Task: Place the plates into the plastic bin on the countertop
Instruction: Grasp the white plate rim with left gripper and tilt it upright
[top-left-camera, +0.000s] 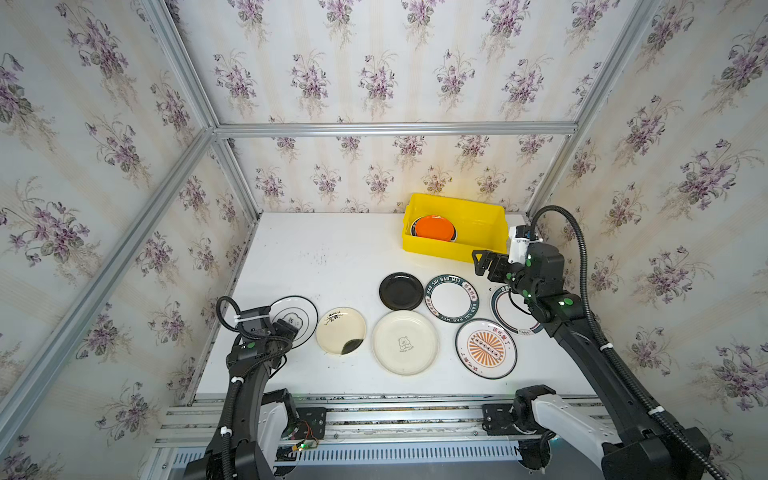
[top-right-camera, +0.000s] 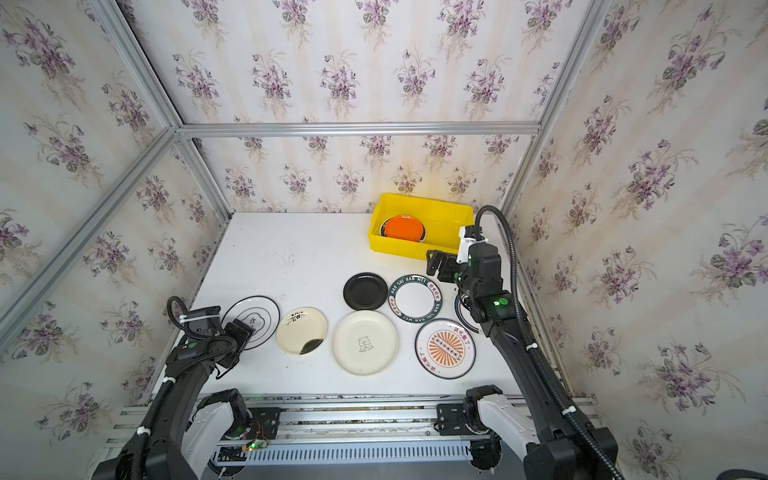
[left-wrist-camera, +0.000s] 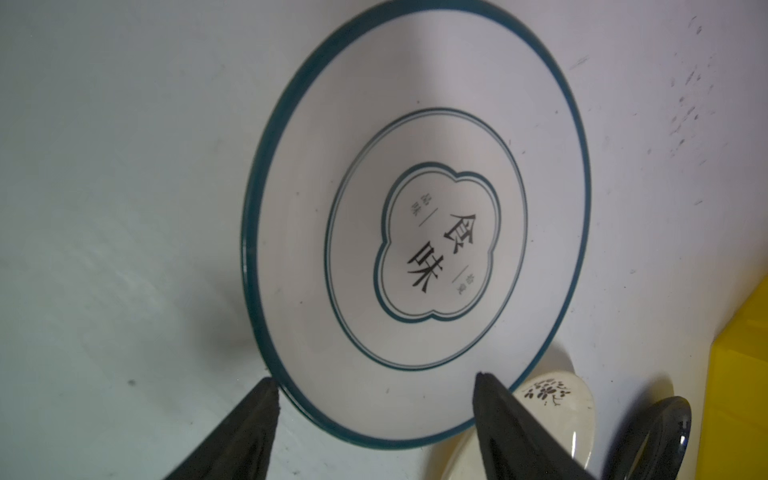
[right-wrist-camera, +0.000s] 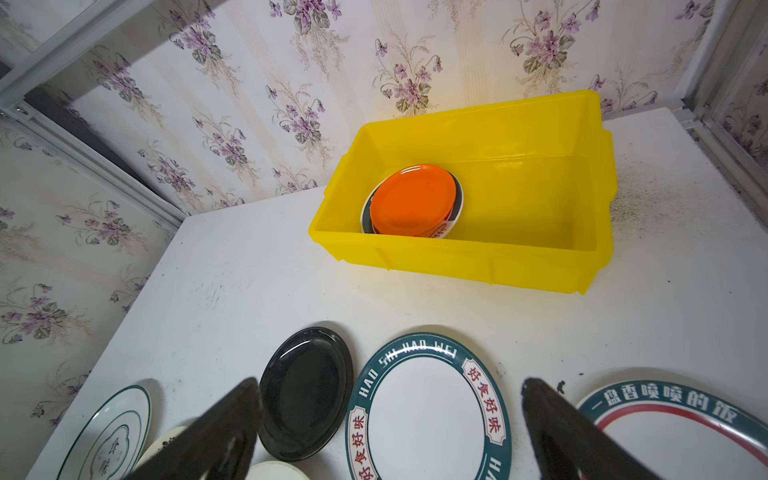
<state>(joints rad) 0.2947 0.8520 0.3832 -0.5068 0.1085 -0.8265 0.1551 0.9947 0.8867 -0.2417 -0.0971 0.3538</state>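
Black fingers (left-wrist-camera: 241, 440) of the left gripper (left-wrist-camera: 376, 382) stood spread, straddling the near rim of the white plate with a teal rim and a quatrefoil emblem (left-wrist-camera: 415, 208). One tip was outside the rim over the countertop (top-left-camera: 311, 257) and the other above the plate's inner face; whether either touched the plate could not be told. That plate lay flat by the countertop's left edge.

Just beside it toward the middle lay the cream plate with an ink smudge (top-left-camera: 340, 331), then the larger cream bear plate (top-left-camera: 405, 343) and the orange sunburst plate (top-left-camera: 486, 348), in a row along the front edge. Behind that row sat the black plate (top-left-camera: 401, 291) and the HAO SHI HAO WEI plate (top-left-camera: 451, 297).

The right gripper (right-wrist-camera: 390, 382) hung wide apart and empty above the countertop near that lettered plate. Its arm crossed over the lettered plate with a red ring (right-wrist-camera: 681, 428) near the right edge. At the far right corner stood the yellow plastic bin (top-left-camera: 457, 203), with the plain orange plate (top-left-camera: 434, 227) lying on top of other plates at its left end.
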